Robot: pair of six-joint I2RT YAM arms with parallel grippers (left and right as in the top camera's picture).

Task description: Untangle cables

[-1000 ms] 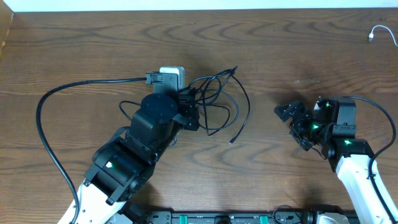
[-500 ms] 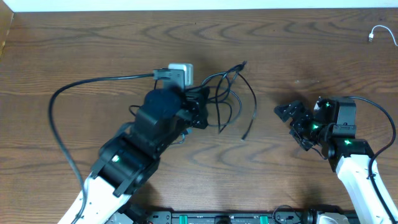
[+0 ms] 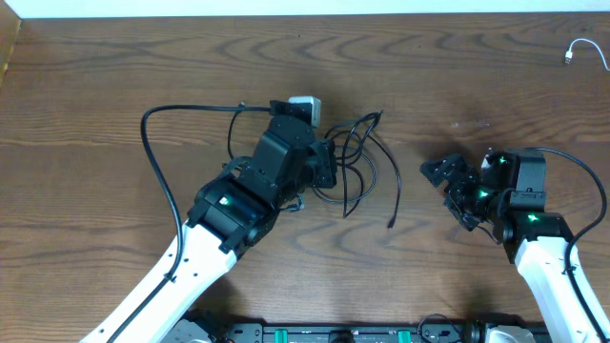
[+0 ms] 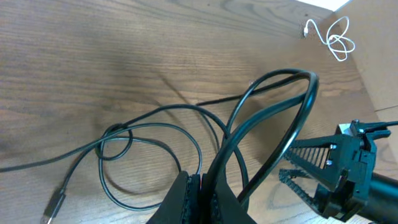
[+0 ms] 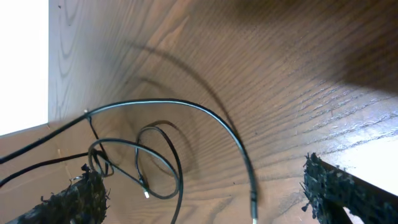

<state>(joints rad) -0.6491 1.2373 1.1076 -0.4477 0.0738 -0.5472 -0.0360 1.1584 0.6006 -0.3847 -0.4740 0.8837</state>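
Presently, step in hand: judged as early separation of the black cables (image 3: 360, 152); tangle unresolved, loops crossing near the centre of the table (image 3: 114, 57), free plug end (image 3: 391, 224) trailing toward 5 o'clock.

Entry, left gripper (image 3: 327, 170): fully closed, pinching a bundle of black loops at the tangle's 9 o'clock edge, strands clamped between the fingers (image 4: 186, 196).

Entry, right gripper (image 3: 455, 193): spread wide, holding nothing, at 3 o'clock of the tangle and apart from it.

Entry, white cable (image 3: 581, 50): alone at the 2 o'clock corner, untouched.

Next move, probably: one loose strand taken by the right gripper and drawn away from the left's hold, gently, without tightening any crossing.
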